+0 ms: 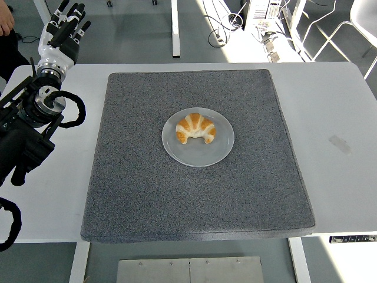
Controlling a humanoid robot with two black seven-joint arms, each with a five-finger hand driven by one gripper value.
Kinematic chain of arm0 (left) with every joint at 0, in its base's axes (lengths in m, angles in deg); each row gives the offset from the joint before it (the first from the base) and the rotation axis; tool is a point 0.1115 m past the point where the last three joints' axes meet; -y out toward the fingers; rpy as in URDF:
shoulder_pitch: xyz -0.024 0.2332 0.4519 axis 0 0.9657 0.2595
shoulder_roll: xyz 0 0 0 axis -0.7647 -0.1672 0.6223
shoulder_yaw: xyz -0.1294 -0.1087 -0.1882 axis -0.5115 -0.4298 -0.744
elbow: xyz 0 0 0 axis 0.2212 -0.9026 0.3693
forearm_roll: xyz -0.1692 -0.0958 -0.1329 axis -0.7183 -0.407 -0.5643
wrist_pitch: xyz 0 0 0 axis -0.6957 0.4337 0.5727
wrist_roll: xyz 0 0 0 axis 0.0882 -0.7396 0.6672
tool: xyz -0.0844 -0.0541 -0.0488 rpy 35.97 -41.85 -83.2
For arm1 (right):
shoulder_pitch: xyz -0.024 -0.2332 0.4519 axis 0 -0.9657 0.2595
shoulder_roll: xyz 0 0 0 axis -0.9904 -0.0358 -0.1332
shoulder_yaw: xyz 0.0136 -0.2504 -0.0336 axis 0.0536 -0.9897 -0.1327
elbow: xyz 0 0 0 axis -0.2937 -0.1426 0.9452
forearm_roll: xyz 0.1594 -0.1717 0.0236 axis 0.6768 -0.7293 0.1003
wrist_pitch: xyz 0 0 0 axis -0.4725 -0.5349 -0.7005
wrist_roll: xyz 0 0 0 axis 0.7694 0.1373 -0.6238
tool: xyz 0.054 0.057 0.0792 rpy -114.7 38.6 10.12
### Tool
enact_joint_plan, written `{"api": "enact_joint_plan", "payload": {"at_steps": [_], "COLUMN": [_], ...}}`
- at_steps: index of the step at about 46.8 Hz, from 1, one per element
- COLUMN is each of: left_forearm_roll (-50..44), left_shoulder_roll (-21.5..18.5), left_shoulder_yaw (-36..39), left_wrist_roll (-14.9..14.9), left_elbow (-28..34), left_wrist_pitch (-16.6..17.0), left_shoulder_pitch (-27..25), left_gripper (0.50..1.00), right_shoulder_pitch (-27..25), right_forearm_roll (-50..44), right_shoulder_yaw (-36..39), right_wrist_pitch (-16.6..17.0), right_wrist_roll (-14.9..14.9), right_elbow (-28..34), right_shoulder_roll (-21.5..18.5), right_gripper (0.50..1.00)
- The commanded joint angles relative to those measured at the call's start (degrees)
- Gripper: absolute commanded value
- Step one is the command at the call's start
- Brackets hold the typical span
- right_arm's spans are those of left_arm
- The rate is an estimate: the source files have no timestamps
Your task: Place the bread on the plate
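Head view shows, at the far left, the left arm coming in from the picture's edge and reaching up along the left side of the white worktop (336,106). The left robot hand (63,29) is at the top left corner, beyond the far edge of the worktop, with its fingers (75,13) spread and pointing up; it holds nothing. A small part of a person (6,17) is visible at the top left corner, just beside that hand.

More to the right, a large grey mat (147,194) covers the middle of the worktop. Near its centre stands a round pale plate (203,154), and the bread (196,128), a golden croissant with lighter stripes, lies on the upper half of the plate, fully inside the rim. The lower part of the plate is bare.

The bread is well apart from the left robot hand, to the right of it and nearer to the camera, with open mat between them.

Around the plate the mat is free on all sides. A strip of white worktop runs on the left of the mat and a wider one on the right, where a small piece of tape (340,143) lies. The right arm is not visible.
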Motion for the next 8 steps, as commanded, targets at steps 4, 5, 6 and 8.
{"api": "enact_joint_plan", "payload": {"at_steps": [4,5,6,8], "left_forearm_roll": [-0.01,-0.01,-0.01,-0.01], "left_shoulder_roll": [0.18,0.18,0.26,0.35], "left_shoulder_yaw": [0.00,0.00,0.00,0.00], "left_wrist_roll": [0.00,-0.09,-0.09,-0.09], "left_elbow": [0.03,0.03,0.03,0.03], "left_wrist_pitch": [0.02,0.02,0.02,0.02], "left_shoulder_pitch": [-0.09,0.00,0.00,-0.09], "left_gripper": [0.813,0.813,0.813,0.813], "right_shoulder_pitch": [0.08,0.08,0.08,0.08], "right_forearm_roll": [0.00,0.00,0.00,0.00], "right_shoulder_yaw": [0.09,0.09,0.00,0.09], "right_wrist_pitch": [0.09,0.09,0.17,0.18], "right_wrist_roll": [-0.05,0.03,0.03,0.03], "right_elbow": [-0.26,-0.52,-0.53,-0.53], "right_shoulder_roll": [0.00,0.00,0.00,0.00], "right_gripper": [1.000,1.000,1.000,1.000]}}
